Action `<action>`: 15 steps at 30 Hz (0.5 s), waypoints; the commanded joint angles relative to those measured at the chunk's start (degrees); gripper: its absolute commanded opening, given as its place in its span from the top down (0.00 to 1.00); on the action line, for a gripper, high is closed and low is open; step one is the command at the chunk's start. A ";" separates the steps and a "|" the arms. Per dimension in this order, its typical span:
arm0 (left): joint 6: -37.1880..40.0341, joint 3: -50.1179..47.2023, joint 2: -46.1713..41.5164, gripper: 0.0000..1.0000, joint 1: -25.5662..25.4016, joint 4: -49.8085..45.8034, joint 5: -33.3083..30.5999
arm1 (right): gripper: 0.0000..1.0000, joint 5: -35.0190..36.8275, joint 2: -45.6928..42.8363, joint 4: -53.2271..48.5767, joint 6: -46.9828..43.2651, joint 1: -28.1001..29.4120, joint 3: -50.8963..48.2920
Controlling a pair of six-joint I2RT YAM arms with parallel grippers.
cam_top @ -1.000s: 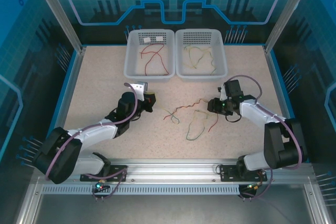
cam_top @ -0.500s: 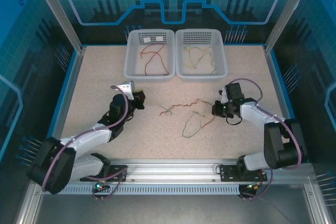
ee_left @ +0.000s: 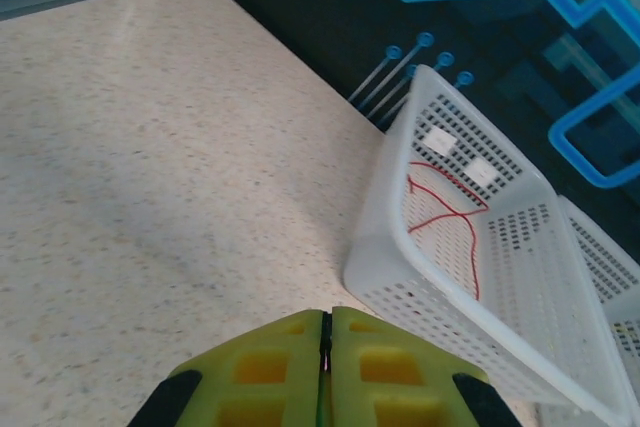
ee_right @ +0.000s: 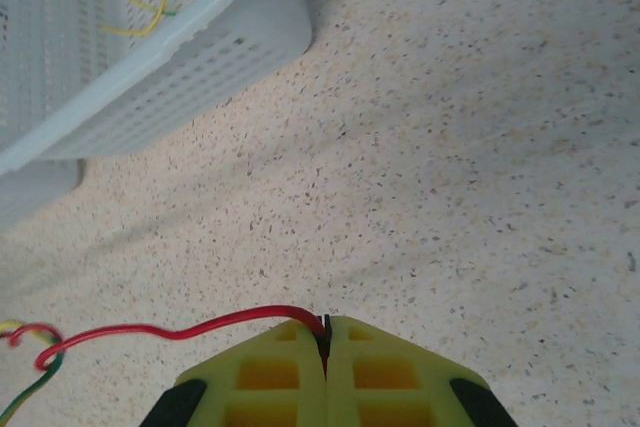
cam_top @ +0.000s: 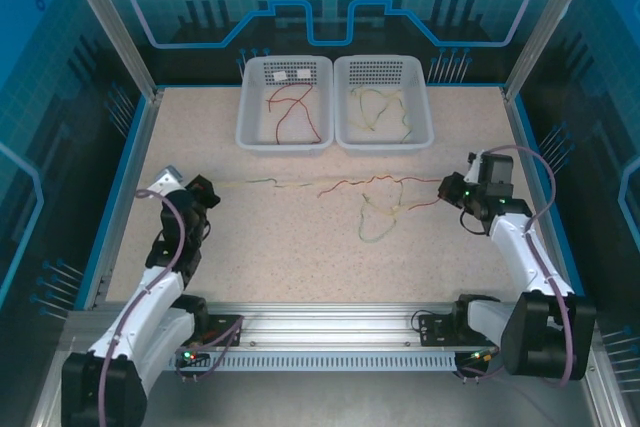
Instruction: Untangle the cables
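Top external view has the cables (cam_top: pixel 340 187) drawn out in a nearly straight line low over the table (cam_top: pixel 260 257), from the left gripper (cam_top: pixel 205 191) to the right gripper (cam_top: pixel 446 187). A pale yellow cable (cam_top: pixel 245 183) leads to the left gripper and a red cable (cam_top: pixel 345 185) to the right one. A green loop (cam_top: pixel 375 227) sags from the tangle just right of centre.

At the right wrist, the pads (ee_right: pixel 270 372) are pressed together and pinch the red cable partway along. At the left wrist, the pads (ee_left: pixel 265 367) are also pressed together. No wire shows between them there, so its hold on the pale end is likely rather than certain.

The step in hand looks like pulling the two cables apart to free the tangle. It should go best done slowly, with both grips low and level. Watch the loop: if it shrinks and cinches, ease off and lift one strand out instead. A hard tug risks slipping a cable from the pads.
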 commanded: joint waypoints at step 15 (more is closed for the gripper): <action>-5.78 -1.66 -5.18 1.00 16.71 -13.65 -10.69 | 1.00 3.78 -3.69 -5.82 4.46 -19.09 5.89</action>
